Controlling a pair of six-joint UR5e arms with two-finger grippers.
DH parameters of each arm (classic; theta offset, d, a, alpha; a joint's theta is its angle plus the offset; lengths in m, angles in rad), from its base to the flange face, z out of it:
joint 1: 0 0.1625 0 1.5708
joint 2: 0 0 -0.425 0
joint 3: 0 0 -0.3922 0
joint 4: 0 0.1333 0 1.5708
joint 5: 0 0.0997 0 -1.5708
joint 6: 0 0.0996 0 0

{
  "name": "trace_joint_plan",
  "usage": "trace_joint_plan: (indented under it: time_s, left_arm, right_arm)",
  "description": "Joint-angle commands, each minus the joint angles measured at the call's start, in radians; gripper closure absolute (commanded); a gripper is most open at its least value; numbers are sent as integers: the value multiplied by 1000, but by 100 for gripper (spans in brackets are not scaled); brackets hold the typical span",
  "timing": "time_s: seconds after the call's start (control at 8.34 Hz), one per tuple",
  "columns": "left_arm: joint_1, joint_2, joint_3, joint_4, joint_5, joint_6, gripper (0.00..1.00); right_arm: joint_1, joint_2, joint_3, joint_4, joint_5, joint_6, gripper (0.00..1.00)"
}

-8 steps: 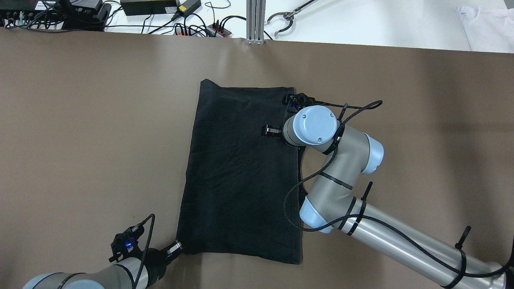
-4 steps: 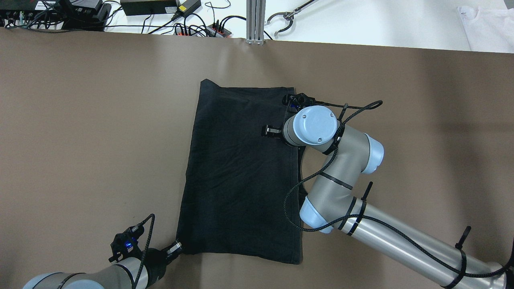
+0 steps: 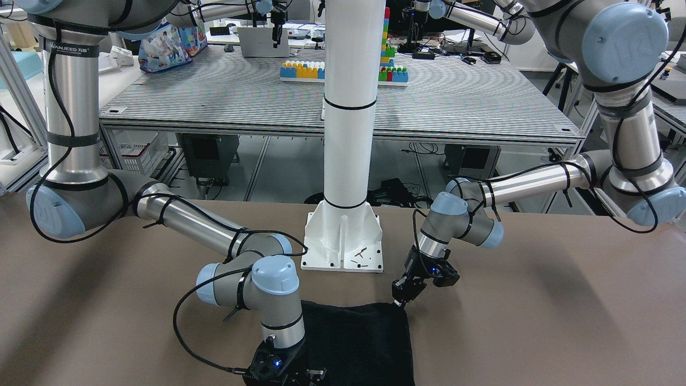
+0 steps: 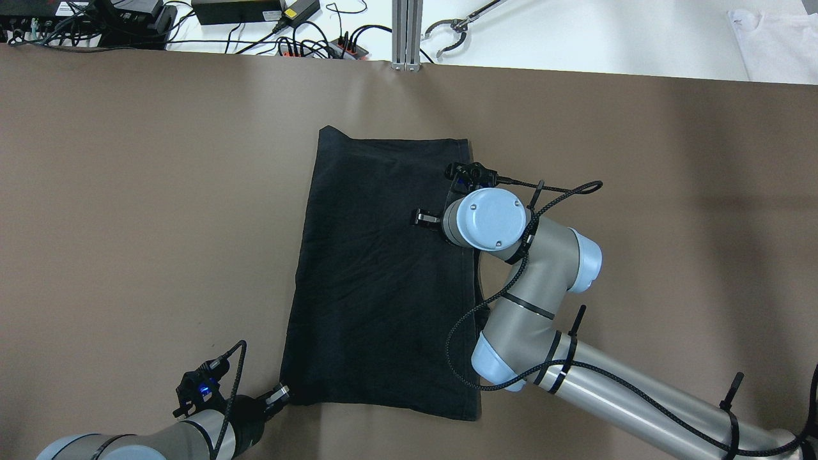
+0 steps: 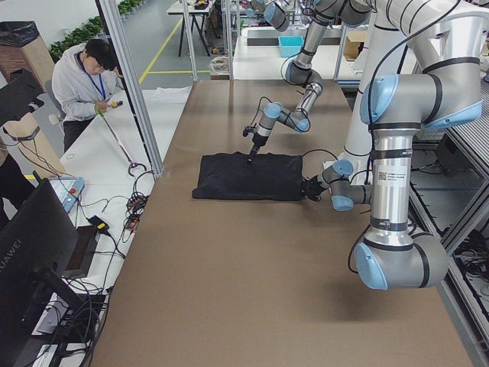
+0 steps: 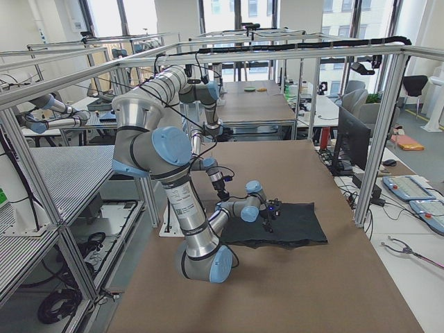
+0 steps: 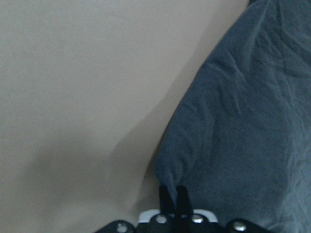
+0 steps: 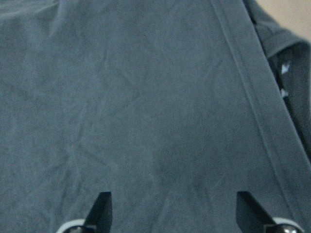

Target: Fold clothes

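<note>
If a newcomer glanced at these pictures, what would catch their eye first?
A black cloth lies spread flat in the middle of the brown table. The left gripper pinches its near-left corner, jaws shut, while the right gripper points down at its right side, jaws open.

Six cameras, one shared subject: the black cloth (image 4: 383, 275).
The overhead view looks down on the whole cloth from above the table. The front view faces back across the table (image 3: 536, 321), steeply down, and catches only the cloth's robot-side end, below the white pole (image 3: 348, 107). Two side views look along the table from either end, with the cloth far off. Both wrist views sit close above the cloth, the left at a corner, the right by its hemmed edge.
</note>
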Motion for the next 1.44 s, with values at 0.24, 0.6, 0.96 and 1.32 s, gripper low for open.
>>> trace_joint_plan:
  time_s: [0.24,0.6,0.96,1.32]
  left_arm:
    - [2,-2,4,4,25,16,100]
    - [2,-4,5,4,27,16,100]
    - [2,-17,28,4,28,16,100]
    - [2,-19,33,4,28,16,100]
  right_arm:
    - [-176,-208,285,-16,-126,373,11]
    - [-250,-270,346,-66,-141,460,11]
    - [-279,-278,352,-125,-141,496,11]
    - [-321,-273,337,-128,-172,498,11]
